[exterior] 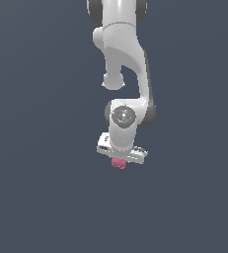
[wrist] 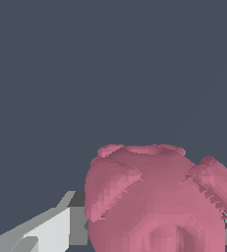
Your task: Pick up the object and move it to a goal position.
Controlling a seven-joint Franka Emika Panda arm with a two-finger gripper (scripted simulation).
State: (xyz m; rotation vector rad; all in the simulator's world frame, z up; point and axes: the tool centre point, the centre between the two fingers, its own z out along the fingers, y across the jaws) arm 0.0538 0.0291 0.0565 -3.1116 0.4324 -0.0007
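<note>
Where the white arm (exterior: 123, 74) points downward, we see the tool (exterior: 119, 159) closed around the pinkish-red lumpy object (exterior: 118, 163), which sits directly beneath it; one grey finger (wrist: 46, 231) touches its side.

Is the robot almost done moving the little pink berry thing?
Looks done: the gripper has reached the pink berry, which fills the wrist view beside a white finger. In hand: probably gripped, though the jaws are hidden. Left: carrying it to the goal, which no picture shows.
</note>
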